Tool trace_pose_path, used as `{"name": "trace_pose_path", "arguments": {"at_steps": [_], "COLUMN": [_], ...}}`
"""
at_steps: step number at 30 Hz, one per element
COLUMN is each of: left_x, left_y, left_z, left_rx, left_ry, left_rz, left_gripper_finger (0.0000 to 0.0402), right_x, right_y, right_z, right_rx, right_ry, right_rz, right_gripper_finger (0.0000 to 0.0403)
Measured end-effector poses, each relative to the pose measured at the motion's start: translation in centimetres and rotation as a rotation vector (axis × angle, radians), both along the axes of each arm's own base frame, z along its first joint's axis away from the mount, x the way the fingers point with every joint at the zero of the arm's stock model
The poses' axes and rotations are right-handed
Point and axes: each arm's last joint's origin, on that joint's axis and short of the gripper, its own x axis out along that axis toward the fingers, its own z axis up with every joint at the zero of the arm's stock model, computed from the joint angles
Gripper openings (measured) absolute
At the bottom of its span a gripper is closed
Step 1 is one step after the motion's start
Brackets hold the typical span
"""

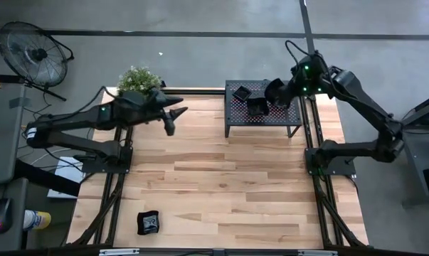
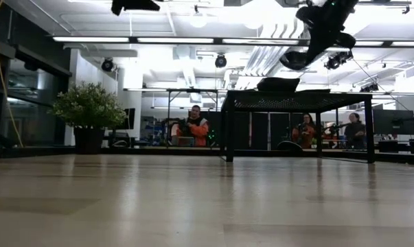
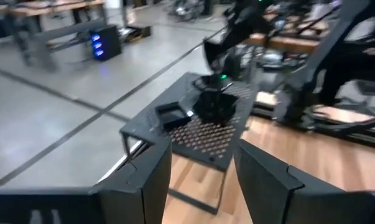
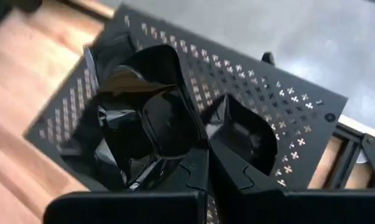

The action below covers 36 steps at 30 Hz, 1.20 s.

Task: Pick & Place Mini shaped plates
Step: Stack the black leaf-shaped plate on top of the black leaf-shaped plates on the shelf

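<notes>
Right tool [image 4: 206, 163] pinching a glossy black wavy-rimmed mini plate [image 4: 147, 118] above the black perforated metal rack [image 1: 237, 117] — left tool [image 3: 203, 180] spread, near the desk's [image 1: 221, 192] far edge.

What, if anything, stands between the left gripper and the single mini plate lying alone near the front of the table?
Nothing visible does. The left gripper hangs open above the back of the table, and only bare wood lies between it and the lone mini plate near the front left. The right gripper works over the rack, well aside.
</notes>
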Motion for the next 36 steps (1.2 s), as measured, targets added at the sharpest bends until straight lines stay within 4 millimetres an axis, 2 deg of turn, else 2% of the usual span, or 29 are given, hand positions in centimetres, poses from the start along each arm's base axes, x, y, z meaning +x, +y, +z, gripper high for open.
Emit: {"name": "trace_pose_path", "arguments": {"at_steps": [8, 12, 16, 21, 26, 30, 36], "left_x": [-2.2, -2.9, -3.2, -3.5, -3.7, -3.7, -3.9], "left_y": [1.4, 2.3, 3.1, 3.6, 3.7, 3.6, 3.4], "left_z": [0.8, 0.5, 0.5, 0.5, 0.4, 0.2, 0.2], "left_rx": [0.023, 0.001, -0.024, -0.051, -0.073, -0.094, -0.113], "left_ry": [-0.016, 0.008, 0.006, -0.008, -0.013, -0.002, 0.002], "left_rz": [-0.151, -0.182, -0.236, -0.311, -0.385, -0.422, -0.473], "left_gripper_finger": [0.0172, 0.0172, 0.0172, 0.0172, 0.0172, 0.0172, 0.0172], "right_x": [-1.3, -1.6, -1.3, -0.3, 1.5, 2.3, 2.3], "right_y": [-1.6, -2.2, -3.3, -5.3, -7.8, -9.7, -10.4], "right_z": [0.0, 2.2, 4.5, 5.0, 4.5, 2.8, 0.9], "right_rx": [-0.013, -0.03, -0.024, 0.071, 0.067, 0.106, 0.181], "right_ry": [0.032, 0.081, 0.202, 0.37, 0.411, 0.458, 0.469], "right_rz": [0.075, 0.057, 0.133, 0.31, 0.439, 0.483, 0.509], "right_gripper_finger": [0.0, 0.0, 0.0, 0.0, 0.0, 0.0, 0.0]}}
